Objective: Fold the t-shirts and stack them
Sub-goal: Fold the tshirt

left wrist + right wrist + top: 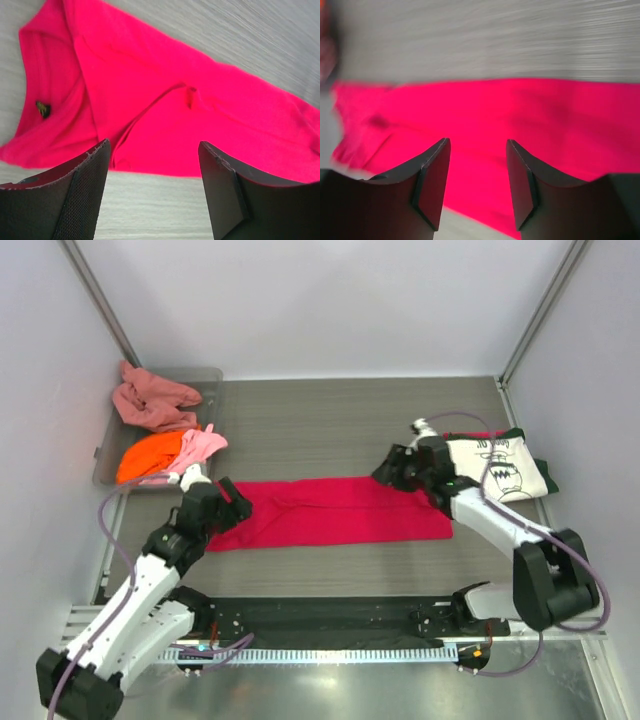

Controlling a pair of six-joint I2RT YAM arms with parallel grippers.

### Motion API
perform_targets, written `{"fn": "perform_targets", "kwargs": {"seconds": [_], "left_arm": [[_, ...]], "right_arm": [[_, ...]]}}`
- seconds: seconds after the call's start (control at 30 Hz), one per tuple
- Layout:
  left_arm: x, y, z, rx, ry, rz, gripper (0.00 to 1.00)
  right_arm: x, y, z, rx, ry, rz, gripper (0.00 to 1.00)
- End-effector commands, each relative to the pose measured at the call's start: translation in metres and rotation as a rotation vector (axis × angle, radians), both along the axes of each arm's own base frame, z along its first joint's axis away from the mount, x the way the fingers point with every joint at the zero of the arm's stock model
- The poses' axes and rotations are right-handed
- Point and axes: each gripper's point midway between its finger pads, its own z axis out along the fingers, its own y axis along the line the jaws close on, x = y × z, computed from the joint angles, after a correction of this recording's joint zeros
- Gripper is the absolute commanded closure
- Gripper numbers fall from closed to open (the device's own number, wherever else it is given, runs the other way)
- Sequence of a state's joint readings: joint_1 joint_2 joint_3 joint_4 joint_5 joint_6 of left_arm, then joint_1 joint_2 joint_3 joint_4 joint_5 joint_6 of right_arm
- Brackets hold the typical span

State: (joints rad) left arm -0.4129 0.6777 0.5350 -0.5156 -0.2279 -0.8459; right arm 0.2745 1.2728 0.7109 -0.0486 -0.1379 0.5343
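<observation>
Left pincer (152, 145) and right pincer (477, 142) open, empty, over opposite ends of crimson t-shirt (340, 510)

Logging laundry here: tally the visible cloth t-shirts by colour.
Crimson-red cloth t-shirt: 2
Cream cloth t-shirt with dark print: 1
Dark green cloth t-shirt: 1
Orange cloth t-shirt: 1
Salmon-pink cloth t-shirt: 1
Light pink cloth t-shirt: 1
Total: 7

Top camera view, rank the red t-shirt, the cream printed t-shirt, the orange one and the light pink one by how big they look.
1. crimson-red t-shirt, spread flat
2. cream printed t-shirt, partly behind the right arm
3. orange t-shirt, bunched
4. light pink t-shirt, bunched
</observation>
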Motion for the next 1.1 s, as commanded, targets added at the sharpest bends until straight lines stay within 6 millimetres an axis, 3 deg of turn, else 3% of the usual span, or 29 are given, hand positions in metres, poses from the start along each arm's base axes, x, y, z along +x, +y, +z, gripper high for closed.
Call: {"fn": "perform_targets", "kwargs": {"seconds": [0.0, 0.03, 0.07, 0.1, 0.13, 0.17, 0.2, 0.27, 0.43, 0.63, 0.67, 0.77, 1.0, 1.07], "left_arm": [[0.031, 0.0, 0.019, 0.068, -0.011, 0.021, 0.28], [0.038, 0.002, 0.02, 0.069, -0.007, 0.032, 0.29], [0.042, 0.003, 0.018, 0.07, 0.009, 0.037, 0.3], [0.048, 0.002, 0.009, 0.068, 0.055, 0.038, 0.31], [0.055, 0.008, 0.005, 0.044, 0.069, 0.07, 0.32], [0.058, 0.01, 0.0, 0.025, 0.088, 0.073, 0.35], [0.059, 0.011, -0.008, 0.005, 0.111, 0.076, 0.36], [0.068, 0.01, -0.02, -0.057, 0.14, 0.072, 0.41], [0.077, -0.001, -0.049, -0.122, 0.225, 0.059, 0.43], [0.074, 0.0, -0.083, -0.11, 0.357, 0.094, 0.46], [0.072, 0.001, -0.09, -0.096, 0.38, 0.1, 0.47], [0.066, 0.013, -0.102, -0.048, 0.419, 0.156, 0.47], [0.052, 0.036, -0.113, 0.059, 0.5, 0.245, 0.47], [0.05, 0.038, -0.114, 0.07, 0.504, 0.245, 0.48]], "right_arm": [[-0.007, 0.097, 0.042, 0.187, -0.087, 0.338, 0.46], [-0.005, 0.115, 0.051, 0.203, -0.1, 0.385, 0.48], [-0.013, 0.141, 0.04, 0.198, -0.076, 0.453, 0.52], [-0.014, 0.153, 0.035, 0.2, -0.062, 0.488, 0.55], [-0.011, 0.17, 0.047, 0.218, -0.082, 0.533, 0.56], [-0.016, 0.187, 0.046, 0.228, -0.078, 0.577, 0.56], [-0.015, 0.199, 0.025, 0.226, -0.03, 0.598, 0.57], [-0.009, 0.222, 0.031, 0.261, -0.042, 0.65, 0.61], [-0.008, 0.273, 0.013, 0.301, -0.03, 0.767, 0.46], [-0.008, 0.301, -0.008, 0.301, -0.004, 0.832, 0.46], [-0.009, 0.303, -0.018, 0.303, 0.018, 0.837, 0.46], [-0.015, 0.31, -0.024, 0.322, 0.034, 0.872, 0.48], [-0.032, 0.305, -0.056, 0.268, 0.099, 0.911, 0.5], [-0.04, 0.3, -0.061, 0.26, 0.113, 0.924, 0.57]]}}
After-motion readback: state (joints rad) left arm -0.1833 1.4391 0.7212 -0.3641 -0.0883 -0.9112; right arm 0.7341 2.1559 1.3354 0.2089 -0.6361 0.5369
